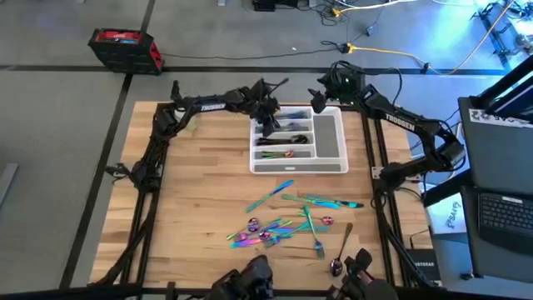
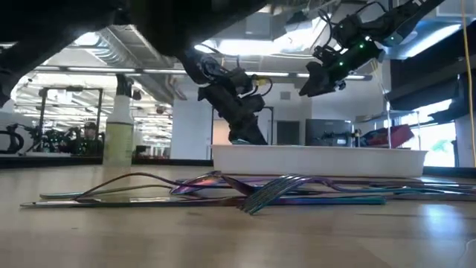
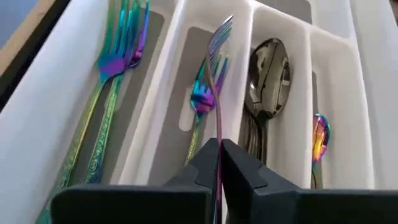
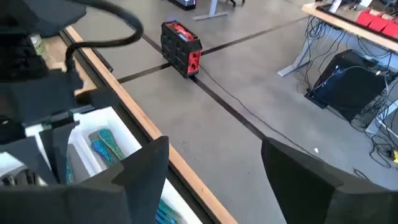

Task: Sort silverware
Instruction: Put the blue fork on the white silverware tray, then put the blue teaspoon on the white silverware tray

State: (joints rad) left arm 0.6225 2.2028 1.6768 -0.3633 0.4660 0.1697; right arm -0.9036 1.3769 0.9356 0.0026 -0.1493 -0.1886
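Right at your left gripper (image 3: 219, 163), the two dark fingers (image 3: 249, 171) are pinched on the thin handle of a fork (image 3: 216, 81), which runs straight out from between the tips. Its tines end up past the fingertips, over the divider between two slots of the white tray (image 3: 40, 124). Just beyond the tips, slightly to one side, another rainbow fork (image 3: 200, 102) lies flat in its slot. Further off on that side there's a pair of forks (image 3: 118, 56) in the next slot. On the other side of the held fork you've got a dark spoon (image 3: 268, 71) in its own compartment, and past that a small rainbow spoon (image 3: 319, 138) in the outer one.

Your right gripper (image 4: 214, 165) is up in the air off the far edge of the tray, fingers (image 4: 140, 165) spread wide with nothing between them. Through that gap you mostly see floor, and beyond it a red and black box (image 4: 180, 46).

The rest of the silverware (image 1: 291, 221) is well away from both grippers, scattered loose on the wooden table (image 1: 191, 200) toward the near edge. A darker spoon (image 1: 341, 250) sits a bit apart from that pile.

In the low view a spray bottle (image 2: 119, 130) stands off to the side of the tray.
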